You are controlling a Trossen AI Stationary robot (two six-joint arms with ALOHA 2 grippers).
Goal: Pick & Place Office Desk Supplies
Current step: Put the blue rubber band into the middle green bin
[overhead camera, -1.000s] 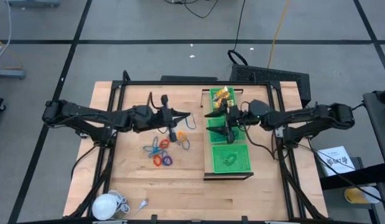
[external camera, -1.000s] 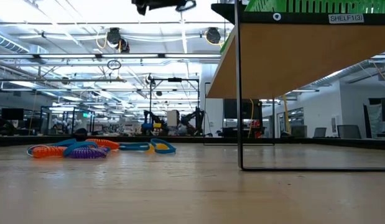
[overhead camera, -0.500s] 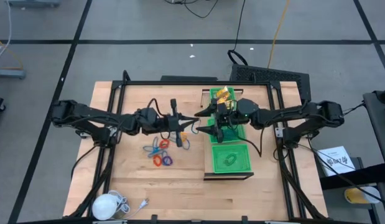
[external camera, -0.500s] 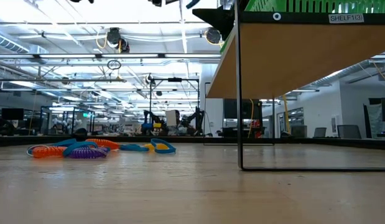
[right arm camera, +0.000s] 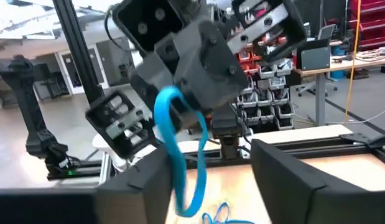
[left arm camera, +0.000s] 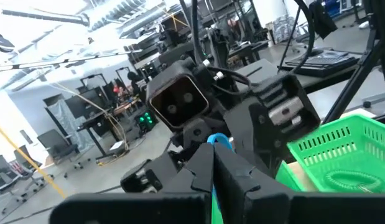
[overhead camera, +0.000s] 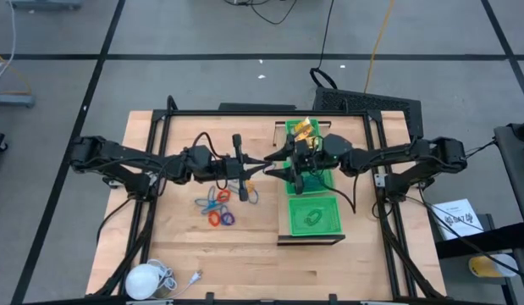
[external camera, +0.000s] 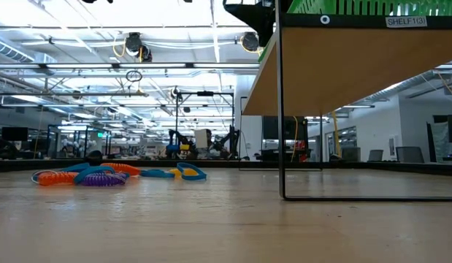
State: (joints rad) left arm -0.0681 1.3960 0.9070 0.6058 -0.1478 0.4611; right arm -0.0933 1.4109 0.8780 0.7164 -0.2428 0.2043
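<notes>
The office desk supplies sit in several places: a cluster of thin red, orange, purple and blue rings [overhead camera: 217, 207] lies on the wooden table [overhead camera: 245, 263] left of the green mesh tray [overhead camera: 313, 215], and in the low view the same rings [external camera: 101, 174] rest flat on the tabletop. A yellow packet [overhead camera: 306, 129] lies at the far end of the raised shelf [external camera: 342, 66] that carries the green trays. One blue ring [right arm camera: 180, 155] hangs in the air, pinched at its top by the left gripper [overhead camera: 260, 166], whose jaws are clamped together on it; the left wrist view shows a bit of that blue ring [left arm camera: 219, 140] just past the closed fingertips. The right gripper [overhead camera: 277, 169] faces the left one tip to tip above the table, by the left edge of the shelf. In the right wrist view its two dark fingers [right arm camera: 136, 186] stand apart on either side of the hanging ring without visibly touching it. A white round object with a cord [overhead camera: 148, 277] lies at the near left corner of the table, well apart from both arms.
</notes>
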